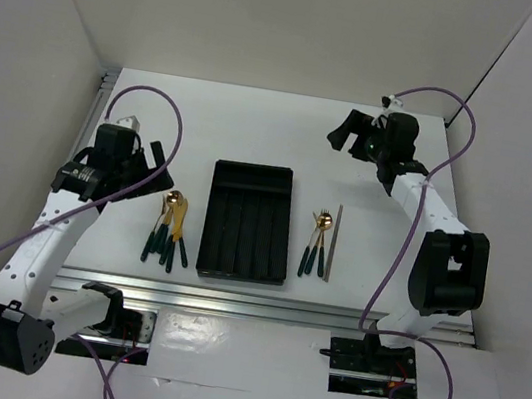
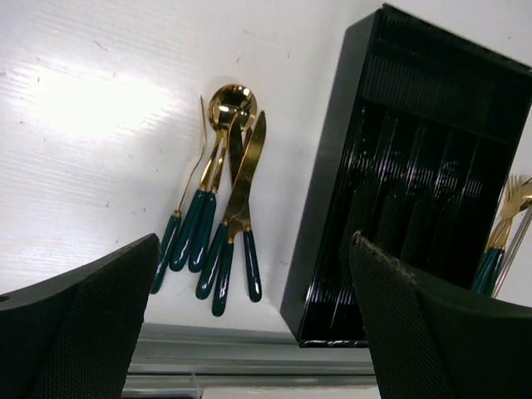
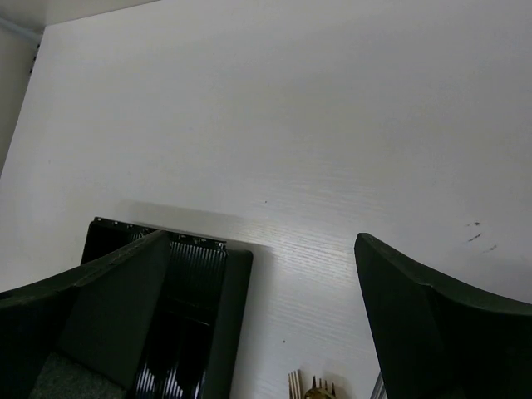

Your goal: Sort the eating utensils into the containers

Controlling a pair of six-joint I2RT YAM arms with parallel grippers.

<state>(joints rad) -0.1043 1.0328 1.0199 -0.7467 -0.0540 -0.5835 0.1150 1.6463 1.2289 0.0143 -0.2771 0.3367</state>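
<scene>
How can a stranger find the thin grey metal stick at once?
Find the black rectangular plastic tray mid-table. Right of it lies a small bunch of gold-headed utensils with dark teal handles; the thin straight grey metal stick lies along their right side. It alone is plain grey, without head or handle.

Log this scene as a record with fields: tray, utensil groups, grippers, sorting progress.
tray: black compartment tray, lying between the two utensil groups, no utensil seen inside
left group: spoon, knife and several more teal-handled pieces, bunched left of the tray
right group: gold-headed utensils right of the tray, grey stick alongside them
left gripper: open, empty, near the left group
right gripper: open, empty, past the tray's far end
progress: nothing sorted yet
</scene>
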